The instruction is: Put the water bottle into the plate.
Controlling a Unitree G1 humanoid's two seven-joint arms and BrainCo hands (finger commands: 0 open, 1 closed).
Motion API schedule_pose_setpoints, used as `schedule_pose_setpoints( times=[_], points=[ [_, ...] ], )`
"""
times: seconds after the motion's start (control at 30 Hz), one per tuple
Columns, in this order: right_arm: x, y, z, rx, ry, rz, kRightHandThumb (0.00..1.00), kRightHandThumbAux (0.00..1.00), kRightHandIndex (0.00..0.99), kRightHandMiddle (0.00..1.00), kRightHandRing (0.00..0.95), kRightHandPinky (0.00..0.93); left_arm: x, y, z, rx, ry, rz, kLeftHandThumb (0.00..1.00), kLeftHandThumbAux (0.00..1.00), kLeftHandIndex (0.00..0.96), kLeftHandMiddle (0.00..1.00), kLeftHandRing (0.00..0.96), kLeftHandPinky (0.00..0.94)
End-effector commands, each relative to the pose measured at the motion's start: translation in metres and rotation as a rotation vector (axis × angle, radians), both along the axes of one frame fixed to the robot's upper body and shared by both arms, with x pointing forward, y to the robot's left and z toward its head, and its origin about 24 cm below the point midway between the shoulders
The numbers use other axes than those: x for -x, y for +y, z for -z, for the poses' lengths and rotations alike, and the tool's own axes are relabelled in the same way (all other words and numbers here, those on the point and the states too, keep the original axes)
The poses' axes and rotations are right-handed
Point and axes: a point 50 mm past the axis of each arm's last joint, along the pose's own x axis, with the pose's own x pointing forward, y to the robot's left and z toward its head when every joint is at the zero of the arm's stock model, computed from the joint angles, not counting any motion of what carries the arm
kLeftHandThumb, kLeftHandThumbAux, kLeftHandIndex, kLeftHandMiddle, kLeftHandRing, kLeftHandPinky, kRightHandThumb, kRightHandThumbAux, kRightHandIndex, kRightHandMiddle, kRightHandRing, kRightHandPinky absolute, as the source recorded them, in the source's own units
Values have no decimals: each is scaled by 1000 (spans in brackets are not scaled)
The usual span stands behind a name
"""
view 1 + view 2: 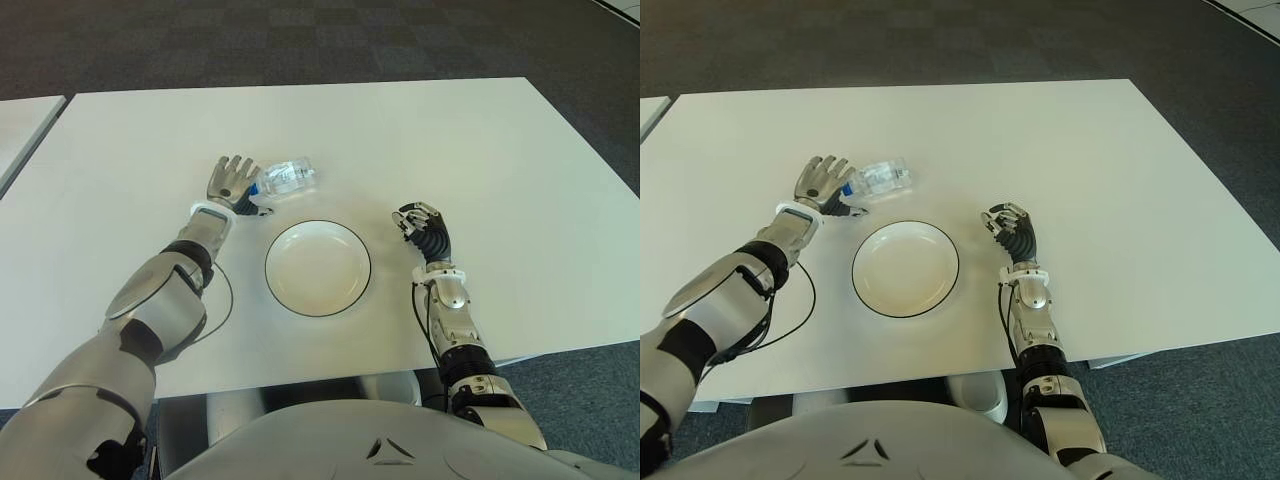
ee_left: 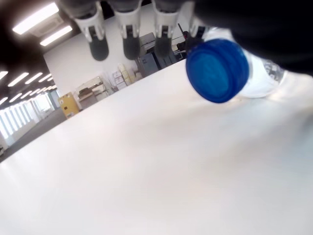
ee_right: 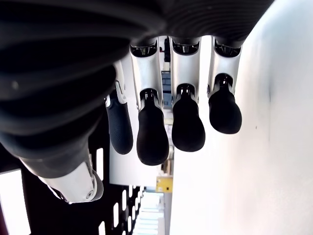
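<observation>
Now, from the working hand outward:
Left hand (image 1: 232, 183): on the table beyond the plate's left side, fingers (image 2: 96, 30) spread and straight, closed on nothing; it sits at the cap end of the bottle, thumb side just beside it.
Water bottle (image 1: 290, 177): clear, lying on its side on the table, blue cap (image 2: 217, 70) pointing toward the left hand; it is beyond the plate, near its far rim and outside it.
Plate (image 1: 357, 292): white with a dark rim, round, between the two hands, holding nothing.
Right hand (image 1: 424, 228): just right of the plate, fingers (image 3: 152, 140) loosely curled, holding nothing.
Table (image 1: 480, 150): white, carrying all of these.
</observation>
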Motion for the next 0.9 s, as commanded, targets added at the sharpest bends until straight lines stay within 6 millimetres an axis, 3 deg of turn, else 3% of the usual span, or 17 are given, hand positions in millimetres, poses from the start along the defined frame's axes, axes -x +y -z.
schedule_pose_setpoints(
  times=[0.03, 0.9],
  points=[
    [4, 1, 4, -7, 25, 1, 703, 729, 439, 740, 730, 723, 10, 0, 15, -85, 91, 10, 668, 312, 0, 0, 0, 0],
    [2, 4, 4, -5, 27, -14, 704, 728, 439, 732, 722, 722, -13, 7, -16, -207, 33, 3, 637, 277, 0, 0, 0, 0]
  ],
)
